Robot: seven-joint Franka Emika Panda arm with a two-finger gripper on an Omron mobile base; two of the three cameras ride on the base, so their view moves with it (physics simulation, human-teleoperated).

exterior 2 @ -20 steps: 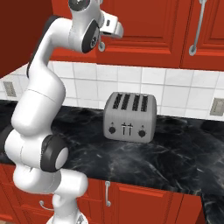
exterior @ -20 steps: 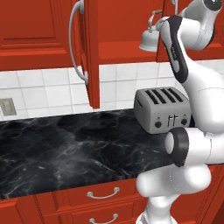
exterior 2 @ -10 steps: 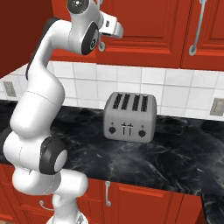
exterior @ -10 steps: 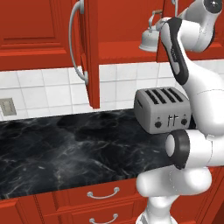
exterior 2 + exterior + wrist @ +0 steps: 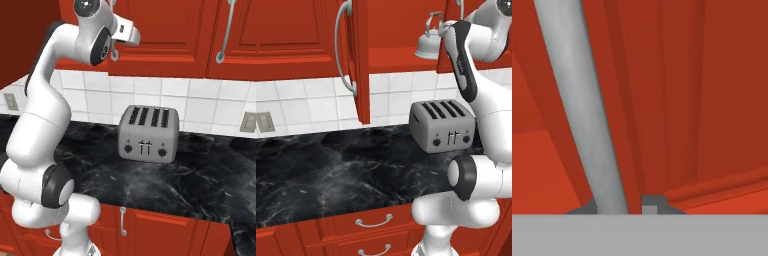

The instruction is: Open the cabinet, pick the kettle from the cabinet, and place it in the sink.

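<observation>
The red wooden wall cabinet [image 5: 401,30] stands half opened: its left door [image 5: 358,60] is swung out edge-on toward the room, and inside, near the front edge of the shelf, sits one small silvery-white kettle [image 5: 428,45] with an arched handle. The robot's two-finger gripper [image 5: 619,205] is up at the cabinet's right door, its fingers pinched onto that door's long curved silver handle [image 5: 582,105], which runs between the finger tips in the hand view. I judge the grip is there to pull this second door aside, since it stands beside the kettle and would crowd the reach.

On the black marbled counter [image 5: 331,170], toward its back edge against the white tiles, rests one boxy silver four-slot toaster [image 5: 442,125], well below the kettle. I count two curved handles in the left base view, two red drawers with short silver pulls [image 5: 374,221] under the counter's front edge, and one wall socket [image 5: 263,121].
</observation>
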